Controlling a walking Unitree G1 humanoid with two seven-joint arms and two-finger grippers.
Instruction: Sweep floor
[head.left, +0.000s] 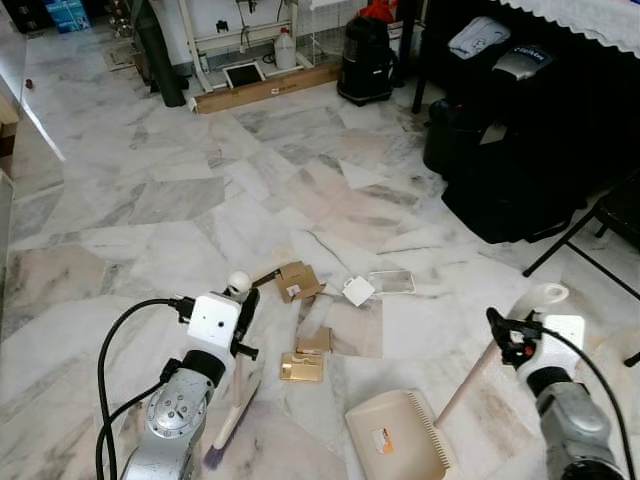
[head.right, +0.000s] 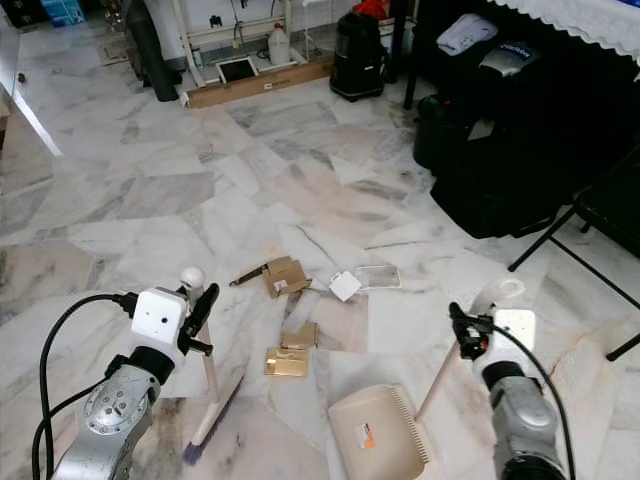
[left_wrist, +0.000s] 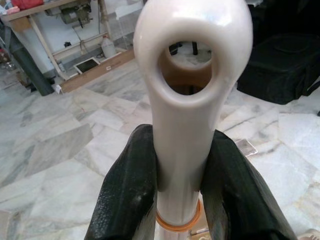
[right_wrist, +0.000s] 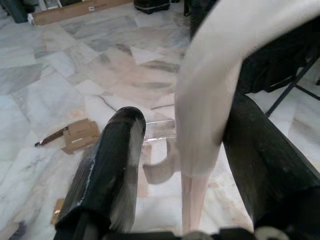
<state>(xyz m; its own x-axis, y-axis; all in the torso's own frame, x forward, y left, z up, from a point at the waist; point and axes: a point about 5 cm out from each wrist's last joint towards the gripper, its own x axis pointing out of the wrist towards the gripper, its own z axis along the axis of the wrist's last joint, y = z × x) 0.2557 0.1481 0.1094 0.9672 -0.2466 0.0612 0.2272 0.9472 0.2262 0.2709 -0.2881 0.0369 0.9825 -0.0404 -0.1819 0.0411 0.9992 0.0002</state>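
My left gripper (head.left: 246, 318) is shut on the white handle (left_wrist: 182, 125) of a broom (head.left: 229, 425) whose dark bristles rest on the marble floor at the lower left. My right gripper (head.left: 507, 336) is open around the pale handle (right_wrist: 200, 125) of a beige dustpan (head.left: 393, 438) lying flat on the floor; the handle leans on one finger (right_wrist: 265, 155), with a small gap to the other. Ahead of both lies litter: a cardboard box (head.left: 297, 281), a white square (head.left: 358, 290), a clear plastic piece (head.left: 392, 281) and two golden-brown scraps (head.left: 302, 367).
Black bags and covered furniture (head.left: 520, 150) fill the right side, with thin chair legs (head.left: 585, 230) reaching onto the floor. A black vacuum (head.left: 365, 60), a long flat carton (head.left: 265, 88) and a white bottle (head.left: 285, 48) stand at the back. Open marble floor (head.left: 150, 200) lies to the left.
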